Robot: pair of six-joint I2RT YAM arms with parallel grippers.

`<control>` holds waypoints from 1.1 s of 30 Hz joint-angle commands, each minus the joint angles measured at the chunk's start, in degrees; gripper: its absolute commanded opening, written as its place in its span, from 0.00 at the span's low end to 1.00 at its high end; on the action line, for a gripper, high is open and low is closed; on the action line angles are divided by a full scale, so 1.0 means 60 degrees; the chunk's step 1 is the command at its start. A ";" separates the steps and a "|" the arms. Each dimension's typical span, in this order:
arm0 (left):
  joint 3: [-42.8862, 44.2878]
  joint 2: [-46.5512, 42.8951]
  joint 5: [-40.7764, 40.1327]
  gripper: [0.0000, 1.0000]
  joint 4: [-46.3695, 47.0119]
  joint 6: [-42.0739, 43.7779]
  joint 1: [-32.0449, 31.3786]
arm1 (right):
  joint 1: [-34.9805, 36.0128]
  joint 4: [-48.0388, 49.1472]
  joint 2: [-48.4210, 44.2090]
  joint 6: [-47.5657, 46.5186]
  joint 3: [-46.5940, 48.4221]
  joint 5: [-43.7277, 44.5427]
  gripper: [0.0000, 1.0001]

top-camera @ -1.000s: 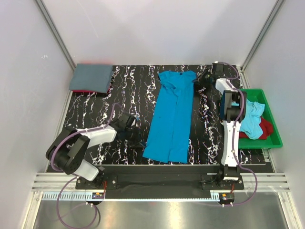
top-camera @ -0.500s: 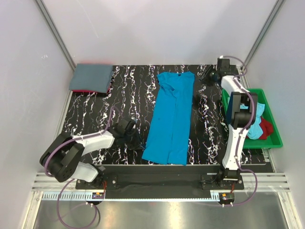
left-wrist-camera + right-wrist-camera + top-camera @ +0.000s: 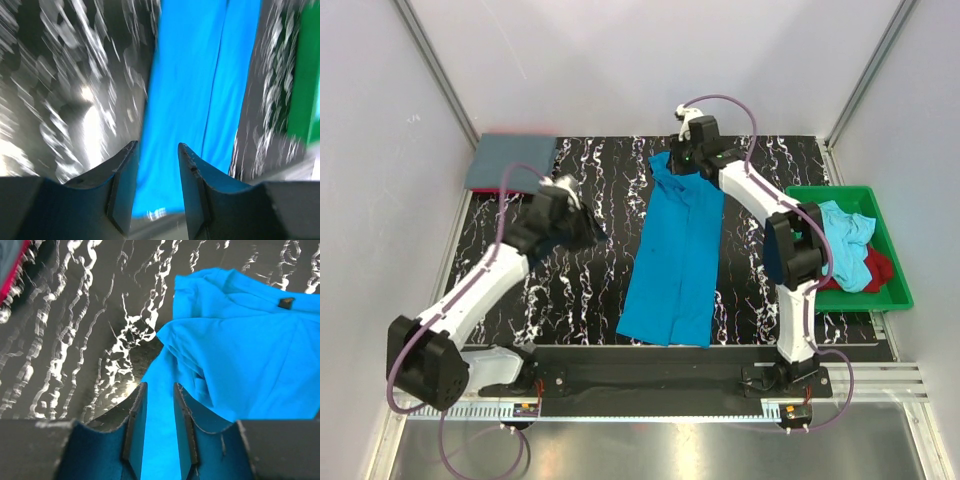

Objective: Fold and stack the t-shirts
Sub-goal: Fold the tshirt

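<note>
A bright turquoise-blue t-shirt (image 3: 675, 255) lies folded into a long strip down the middle of the table, collar end far. It also shows in the left wrist view (image 3: 200, 75) and in the right wrist view (image 3: 250, 350). My left gripper (image 3: 590, 228) is open and empty, to the left of the shirt; its fingers (image 3: 157, 150) frame the shirt's edge from a distance. My right gripper (image 3: 678, 165) hovers over the shirt's far left corner, open (image 3: 159, 390), with cloth showing in the gap. A slate grey-blue folded shirt (image 3: 510, 162) lies at the far left on a red one.
A green tray (image 3: 895, 270) at the right edge holds a light aqua shirt (image 3: 848, 245) and a red one (image 3: 882, 268). The tray also shows in the left wrist view (image 3: 310, 75). White walls enclose the black marbled table (image 3: 570, 290).
My right arm has swung left from the far right corner to over the shirt's collar end. My left arm has moved from the near left up towards the middle left. The shirt's top left is slightly rumpled.
</note>
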 commanded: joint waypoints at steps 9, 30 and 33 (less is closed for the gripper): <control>0.1137 0.0697 0.0701 0.42 -0.0492 0.2297 0.2217 | 0.0537 0.0080 0.1875 -0.3242 0.1947 0.1151 0.34; 0.0727 0.1298 0.1683 0.41 -0.0052 0.2341 0.2422 | 0.1153 -0.0051 0.4249 -0.3947 0.4219 0.1736 0.34; 0.0742 0.1298 0.1712 0.41 -0.0052 0.2326 0.2466 | 0.1182 -0.0066 0.4410 -0.3947 0.4380 0.1839 0.33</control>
